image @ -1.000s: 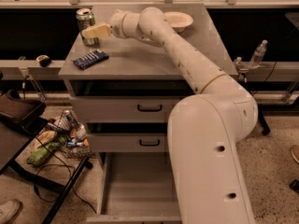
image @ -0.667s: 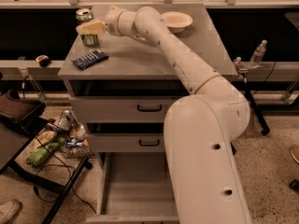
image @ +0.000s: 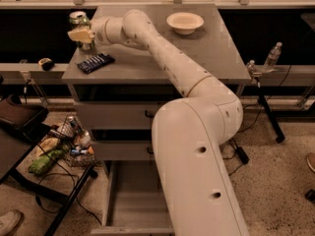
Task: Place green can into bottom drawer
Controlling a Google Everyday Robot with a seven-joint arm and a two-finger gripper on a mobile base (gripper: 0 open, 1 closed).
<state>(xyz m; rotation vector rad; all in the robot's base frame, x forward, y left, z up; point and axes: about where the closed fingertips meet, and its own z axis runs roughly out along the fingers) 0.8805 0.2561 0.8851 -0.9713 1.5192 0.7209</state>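
Observation:
The green can [image: 78,19] stands upright at the far left corner of the grey cabinet top [image: 197,58]; its silver top shows. My gripper [image: 81,35] is at the can, covering its lower half at the end of my outstretched white arm [image: 162,58]. The can still rests on the cabinet top. The bottom drawer [image: 133,195] is pulled open below, a wide grey tray with a bare floor, partly hidden behind my arm's base.
A dark-blue snack packet [image: 96,62] lies just in front of the can. A white bowl [image: 185,22] sits at the back of the top. Two shut upper drawers [image: 118,116] have black handles. A wire basket of items [image: 66,144] stands left; a water bottle [image: 272,57] right.
My gripper has moved left across the cabinet top and now sits against the green can. The can has shifted left; the snack packet has not moved.

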